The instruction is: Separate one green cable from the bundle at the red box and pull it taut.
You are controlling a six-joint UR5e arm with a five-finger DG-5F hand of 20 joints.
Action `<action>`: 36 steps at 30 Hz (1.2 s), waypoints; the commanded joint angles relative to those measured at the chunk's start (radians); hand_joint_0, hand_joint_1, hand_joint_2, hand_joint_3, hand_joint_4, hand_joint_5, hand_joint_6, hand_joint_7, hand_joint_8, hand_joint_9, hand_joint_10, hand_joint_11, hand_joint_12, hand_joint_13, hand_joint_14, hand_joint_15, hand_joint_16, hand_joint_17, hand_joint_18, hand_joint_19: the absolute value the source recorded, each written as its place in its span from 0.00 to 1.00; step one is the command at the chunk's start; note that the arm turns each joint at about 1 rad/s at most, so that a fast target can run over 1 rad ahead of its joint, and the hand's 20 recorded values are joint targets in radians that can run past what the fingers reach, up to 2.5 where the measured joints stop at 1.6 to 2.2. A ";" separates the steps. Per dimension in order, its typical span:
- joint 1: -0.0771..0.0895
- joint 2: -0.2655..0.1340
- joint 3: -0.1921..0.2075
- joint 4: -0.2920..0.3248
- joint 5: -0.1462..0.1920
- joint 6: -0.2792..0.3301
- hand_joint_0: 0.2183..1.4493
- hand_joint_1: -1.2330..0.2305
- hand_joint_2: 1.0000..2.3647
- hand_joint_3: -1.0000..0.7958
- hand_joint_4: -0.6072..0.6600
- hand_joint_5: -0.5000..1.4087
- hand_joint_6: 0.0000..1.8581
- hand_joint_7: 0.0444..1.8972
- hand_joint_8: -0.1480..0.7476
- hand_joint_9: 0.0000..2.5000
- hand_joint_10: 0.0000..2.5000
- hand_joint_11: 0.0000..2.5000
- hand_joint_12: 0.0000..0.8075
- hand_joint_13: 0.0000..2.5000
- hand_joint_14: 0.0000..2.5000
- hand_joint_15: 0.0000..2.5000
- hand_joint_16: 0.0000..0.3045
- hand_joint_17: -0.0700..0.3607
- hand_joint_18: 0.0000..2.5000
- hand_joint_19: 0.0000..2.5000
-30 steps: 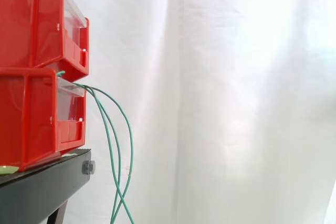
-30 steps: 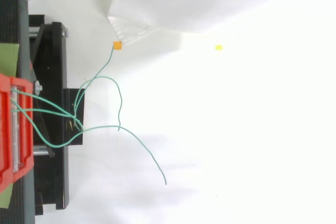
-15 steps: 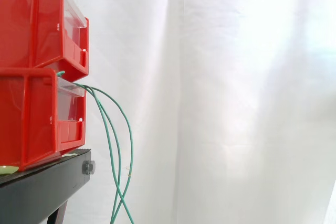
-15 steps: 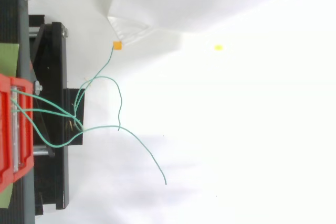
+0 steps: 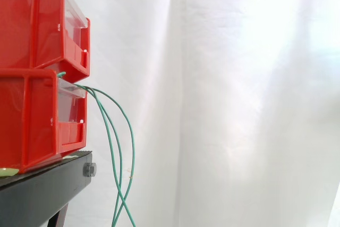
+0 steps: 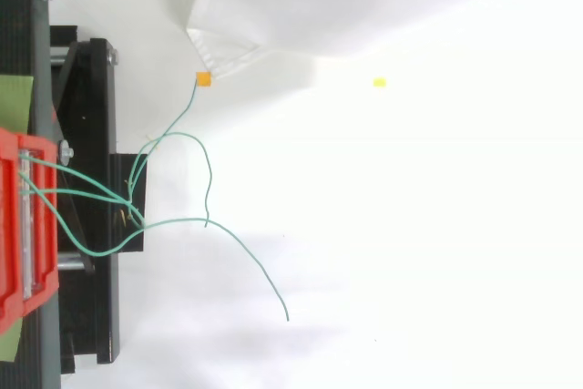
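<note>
Two red bins sit stacked on a black stand at the left. Green cables come out of the lower bin's front, arch over and hang down, crossing near the bottom edge of the side view. From above, the green cables leave the red bin, bunch together by the stand, then spread over the white floor. One cable ends in a small orange tag. Another trails to a free end.
The white curtain hangs behind the work. Its folded hem lies on the floor near the orange tag. A small yellow mark sits on the white floor. The black stand runs along the left side.
</note>
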 commanded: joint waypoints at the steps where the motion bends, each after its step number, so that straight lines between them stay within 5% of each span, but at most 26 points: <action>1: 0.000 0.001 0.000 0.001 0.000 0.000 0.22 0.35 0.00 0.28 0.65 0.18 0.27 0.41 0.45 0.37 0.01 0.30 0.34 0.25 0.01 0.25 0.13 0.38 0.21 0.34; 11: 0.000 0.001 0.001 -0.001 0.000 0.000 0.26 0.39 0.00 0.28 0.63 0.17 0.27 0.40 0.43 0.36 0.01 0.29 0.34 0.25 0.01 0.26 0.13 0.37 0.22 0.36; 19: 0.000 0.001 0.000 -0.001 0.000 0.000 0.30 0.47 0.00 0.28 0.51 0.12 0.27 0.35 0.42 0.13 0.00 0.14 0.32 0.09 0.01 0.17 0.13 0.37 0.12 0.35; 26: 0.000 0.001 0.000 0.001 0.002 0.000 0.32 0.64 0.00 0.28 0.43 0.11 0.27 0.33 0.43 0.13 0.00 0.14 0.32 0.10 0.01 0.17 0.13 0.37 0.12 0.33; 36: 0.000 -0.001 0.000 -0.001 0.000 0.000 0.31 0.68 0.00 0.28 0.43 0.11 0.27 0.33 0.43 0.13 0.00 0.13 0.32 0.13 0.01 0.17 0.14 0.38 0.15 0.31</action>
